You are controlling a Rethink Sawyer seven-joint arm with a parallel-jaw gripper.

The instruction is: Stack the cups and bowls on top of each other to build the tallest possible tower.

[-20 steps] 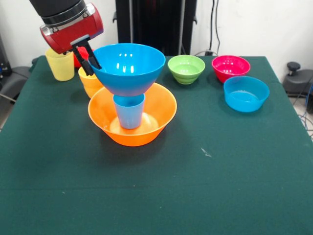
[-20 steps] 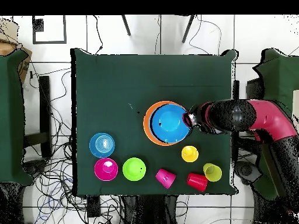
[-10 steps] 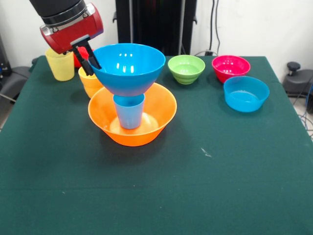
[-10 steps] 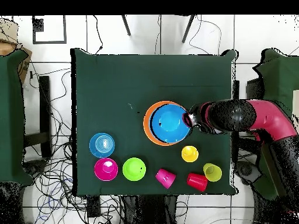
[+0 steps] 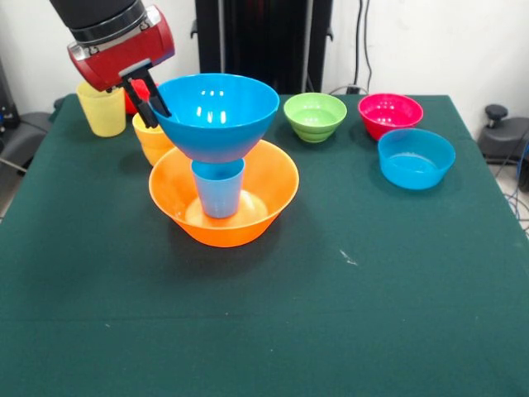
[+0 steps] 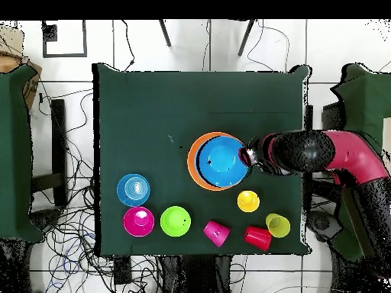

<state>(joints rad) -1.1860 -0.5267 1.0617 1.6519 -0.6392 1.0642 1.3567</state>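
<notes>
Blue bowl rim gripped above a two-piece tower; nothing seen to have shifted over the last second.

Between the earlier frames and this one no movement can be made out: the gripper [image 5: 153, 103] is held at the same spot, its jaws closed on the rim of the large blue bowl [image 5: 216, 112], one finger inside and one outside. That bowl is held just above the light blue cup [image 5: 218, 187], which stands in the large orange bowl [image 5: 223, 203] on the green bench [image 5: 331, 314]. A pause before release is judged likely, so the tower is only begun. The orange cup [image 5: 151, 141] is just behind; the small blue bowl [image 5: 416, 157] is well apart, unstacked.
</notes>
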